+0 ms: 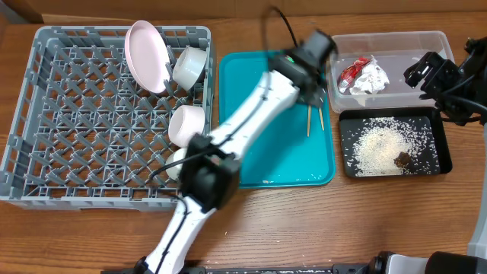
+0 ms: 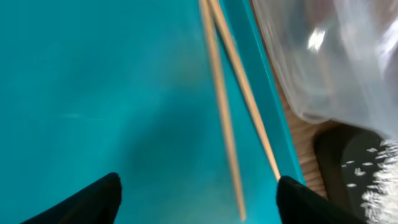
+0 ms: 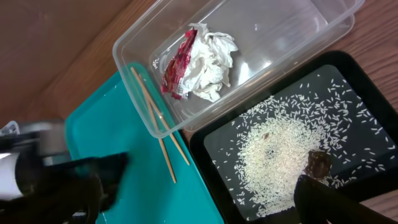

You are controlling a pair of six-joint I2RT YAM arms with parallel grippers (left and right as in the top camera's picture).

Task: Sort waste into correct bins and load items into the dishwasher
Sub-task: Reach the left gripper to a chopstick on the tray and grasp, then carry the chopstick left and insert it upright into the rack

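Two thin wooden chopsticks [image 1: 314,120] [image 2: 224,124] [image 3: 163,134] lie on the teal tray's right edge. My left gripper [image 1: 313,93] [image 2: 196,186] hovers low over them, open, holding nothing. My right gripper [image 1: 426,72] [image 3: 208,186] stands wide open and empty above the bins. The red-and-white wrapper [image 1: 364,76] [image 3: 199,62] lies in the clear tub [image 1: 426,38] [image 3: 124,62]. Rice [image 1: 380,144] [image 3: 280,149] and a brown lump [image 1: 402,159] [image 3: 319,163] lie in the black tray [image 1: 444,152] [image 3: 199,149]. The grey dish rack [image 1: 76,137] holds a plate [image 1: 147,55], two bowls [image 1: 190,65] [image 1: 187,123] and a small cup [image 1: 176,164].
The teal tray [image 1: 266,164] [image 2: 93,93] sits between the rack and the bins, and my left arm [image 1: 243,114] crosses it diagonally. The clear tub's corner [image 2: 323,62] stands right beside the chopsticks. Wooden table runs along the front.
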